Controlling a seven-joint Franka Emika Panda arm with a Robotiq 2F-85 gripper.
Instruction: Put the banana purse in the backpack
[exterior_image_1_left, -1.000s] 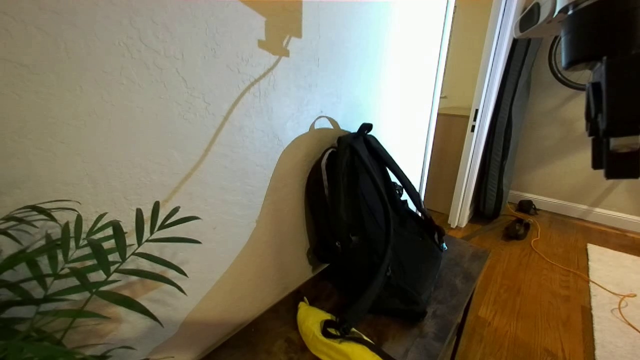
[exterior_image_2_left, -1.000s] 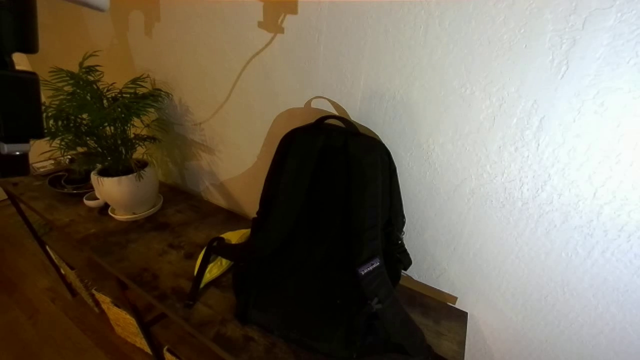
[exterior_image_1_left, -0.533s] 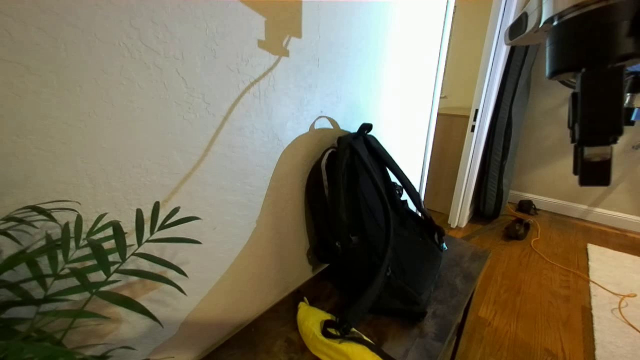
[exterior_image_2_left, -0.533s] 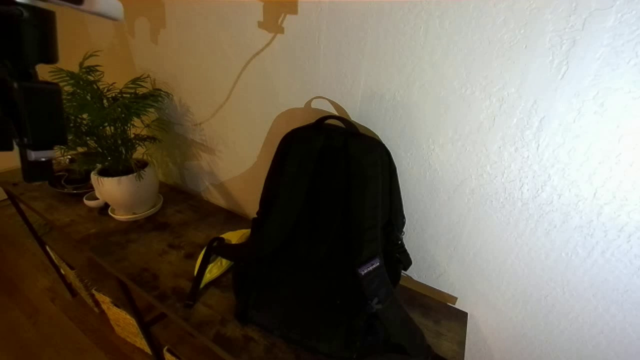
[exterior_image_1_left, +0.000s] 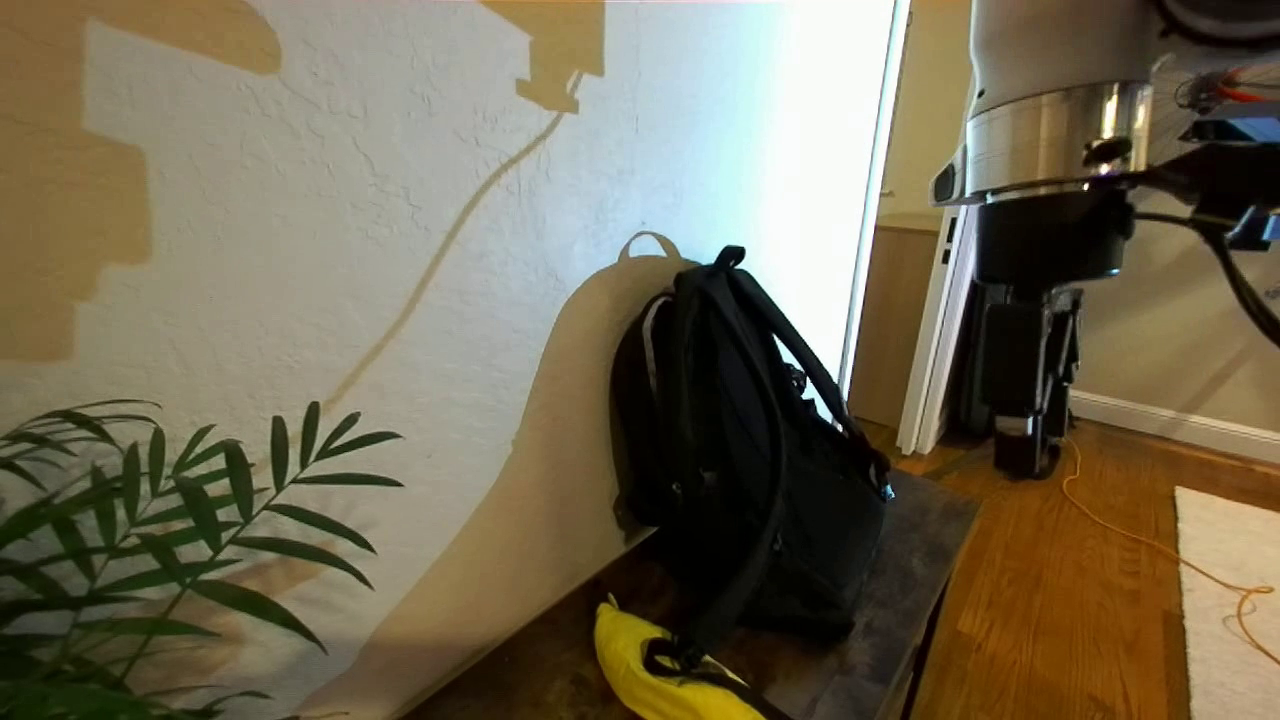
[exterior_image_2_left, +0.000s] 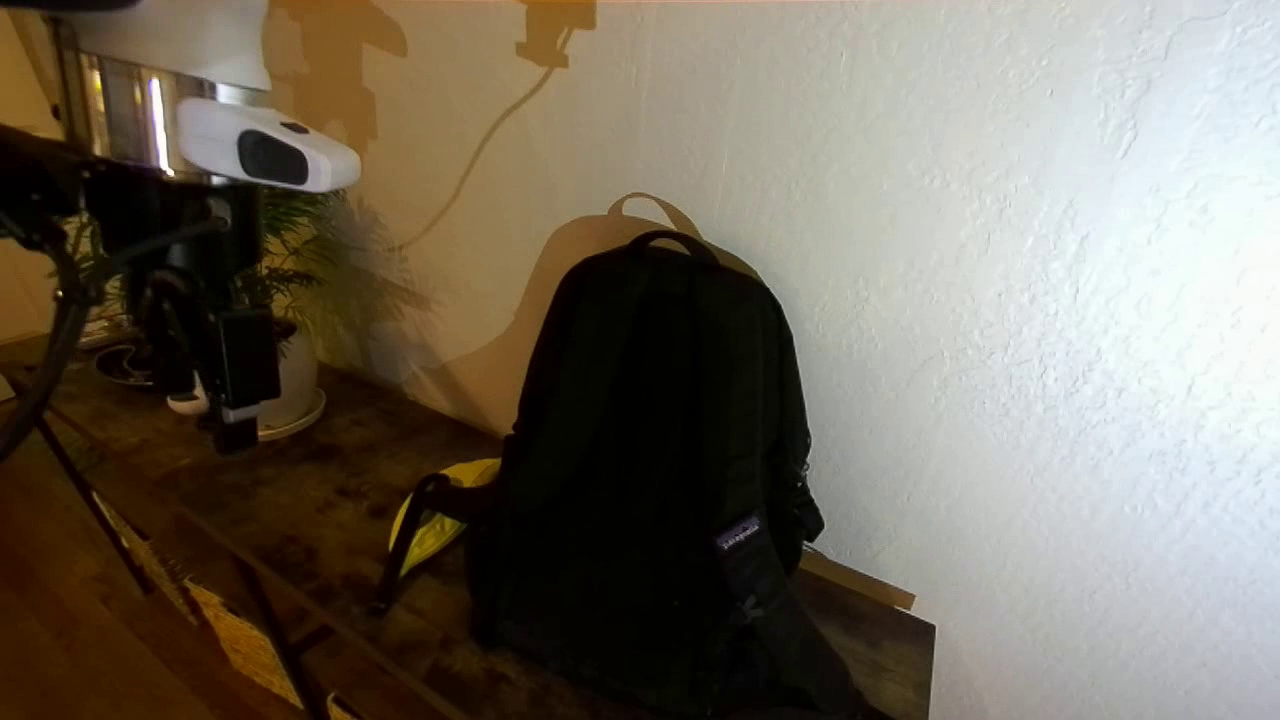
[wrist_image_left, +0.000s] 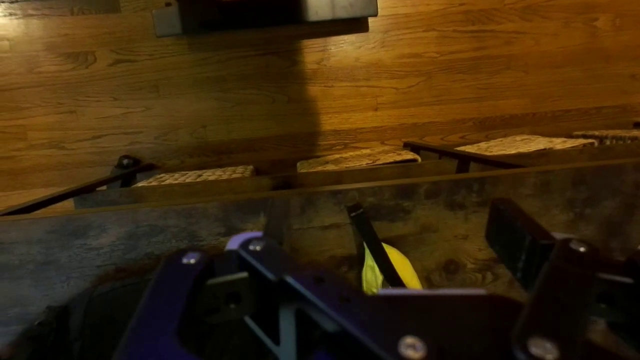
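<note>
The banana purse (exterior_image_1_left: 630, 660), bright yellow with a black strap, lies on the dark wooden bench beside the backpack (exterior_image_1_left: 820, 520). That black backpack stands upright against the wall, top handle up, and partly hides the purse (exterior_image_2_left: 440, 535) in an exterior view. I cannot make out an opening in it. My gripper (exterior_image_1_left: 1032, 455) hangs pointing down in the air, apart from both. In the wrist view the gripper (wrist_image_left: 395, 225) is spread wide with nothing gripped; the purse (wrist_image_left: 404, 265) shows below, between the fingers, its lower part covered by the gripper's linkage.
A potted plant (exterior_image_2_left: 300, 375) on the bench (exterior_image_2_left: 330, 500) sits behind the gripper in an exterior view. Its leaves (exterior_image_1_left: 240, 490) reach in at lower left. Woven baskets (wrist_image_left: 357, 159) stand under the bench's edge. A textured wall (exterior_image_2_left: 950, 300) rises behind the backpack.
The arm has come lower and further into both exterior views, toward the bench, with the gripper turning somewhat. Purse and backpack lie as before.
</note>
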